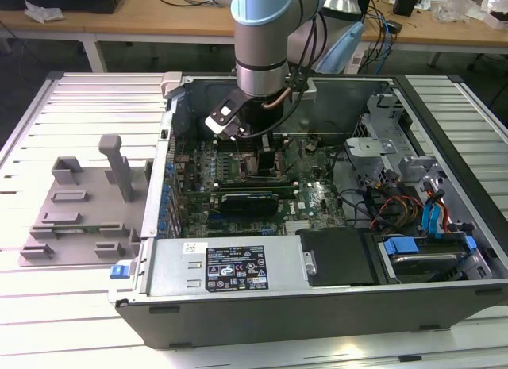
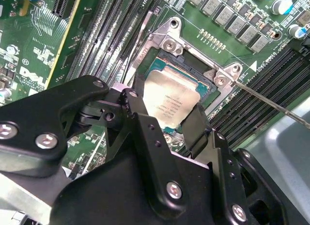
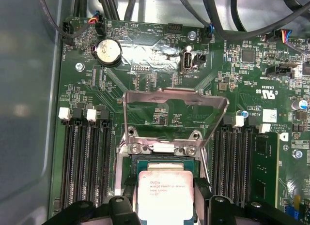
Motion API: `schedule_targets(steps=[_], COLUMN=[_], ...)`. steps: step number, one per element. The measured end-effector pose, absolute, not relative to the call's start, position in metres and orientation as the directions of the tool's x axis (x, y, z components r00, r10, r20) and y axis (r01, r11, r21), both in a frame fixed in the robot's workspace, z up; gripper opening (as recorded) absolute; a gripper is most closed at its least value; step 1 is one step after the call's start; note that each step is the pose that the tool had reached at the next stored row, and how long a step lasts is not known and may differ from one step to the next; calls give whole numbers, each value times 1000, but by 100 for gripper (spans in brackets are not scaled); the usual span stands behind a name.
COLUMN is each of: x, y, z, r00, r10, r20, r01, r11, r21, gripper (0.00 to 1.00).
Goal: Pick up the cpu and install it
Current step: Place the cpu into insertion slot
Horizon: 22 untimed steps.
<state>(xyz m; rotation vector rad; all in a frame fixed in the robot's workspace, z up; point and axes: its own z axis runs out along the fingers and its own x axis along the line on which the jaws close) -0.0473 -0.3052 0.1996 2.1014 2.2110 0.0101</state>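
Gripper: I am clamping its 2 fingers on opposite edges of the cpu, which is lying square over the open socket, edges parallel.

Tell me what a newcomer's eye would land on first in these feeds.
The shiny silver cpu stands out first, held by the gripper between its black fingers right over the open socket on the green motherboard, in both wrist views. Just beyond it the metal load plate stands flipped up. In the exterior view, the arm reaches down into the open computer case.
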Motion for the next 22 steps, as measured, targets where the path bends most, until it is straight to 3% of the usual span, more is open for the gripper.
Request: schedule_targets(steps=[22], x=[-48], y=[-305], z=[199], r00=[-35], r10=[998], r20=[-56], r01=[997], r11=[39], r21=[68], gripper=[55])
